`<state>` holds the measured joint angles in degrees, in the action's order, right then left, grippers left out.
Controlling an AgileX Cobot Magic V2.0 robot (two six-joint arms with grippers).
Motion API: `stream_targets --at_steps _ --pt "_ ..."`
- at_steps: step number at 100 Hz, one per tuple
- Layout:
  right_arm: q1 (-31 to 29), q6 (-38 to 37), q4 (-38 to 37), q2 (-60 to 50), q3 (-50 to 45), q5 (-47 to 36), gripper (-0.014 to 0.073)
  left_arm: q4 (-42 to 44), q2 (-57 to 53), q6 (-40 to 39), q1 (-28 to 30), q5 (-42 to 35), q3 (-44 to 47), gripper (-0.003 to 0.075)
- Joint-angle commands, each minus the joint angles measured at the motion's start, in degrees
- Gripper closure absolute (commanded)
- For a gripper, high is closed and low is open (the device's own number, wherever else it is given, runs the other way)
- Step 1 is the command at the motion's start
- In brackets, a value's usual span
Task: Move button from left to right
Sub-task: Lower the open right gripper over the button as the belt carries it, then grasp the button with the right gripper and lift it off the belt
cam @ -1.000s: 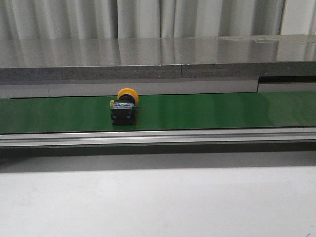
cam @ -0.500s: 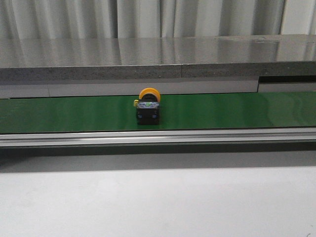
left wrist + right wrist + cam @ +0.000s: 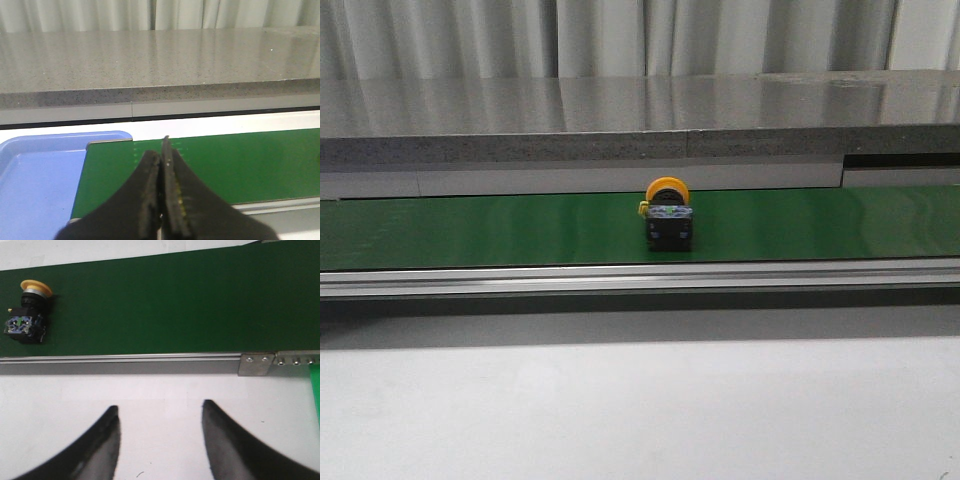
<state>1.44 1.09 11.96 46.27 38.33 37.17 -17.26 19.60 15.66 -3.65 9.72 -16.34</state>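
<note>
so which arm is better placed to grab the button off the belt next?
Right, probably. The right gripper is open and its wrist view has the button on the green belt. The left gripper is shut, over the belt end by the blue tray, with no button in its view.

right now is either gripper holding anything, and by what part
Nothing is held. The left gripper is shut on nothing, the right gripper is open, and the yellow-capped black push-button lies alone on the green belt.
</note>
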Motion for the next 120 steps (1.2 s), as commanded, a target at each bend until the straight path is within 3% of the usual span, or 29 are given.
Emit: stream_targets --at_steps 1,23,59,120 --pt "0.2 0.27 1.31 -0.03 2.09 -5.04 0.0019 -0.77 0.17 0.05 -0.51 -4.69 -1.51 0.0741" --pt "0.2 2.79 2.7 1.85 3.96 -4.48 -0.0006 -0.77 0.17 0.05 -0.51 -4.69 -1.51 0.0741" --pt "0.49 8.92 4.47 17.62 17.3 1.16 -0.0004 -0.77 0.17 0.05 -0.51 -4.69 -1.51 0.0741" --pt "9.59 13.82 4.98 43.58 30.88 -0.12 -0.0004 -0.77 0.17 0.05 -0.51 -4.69 -1.51 0.0741"
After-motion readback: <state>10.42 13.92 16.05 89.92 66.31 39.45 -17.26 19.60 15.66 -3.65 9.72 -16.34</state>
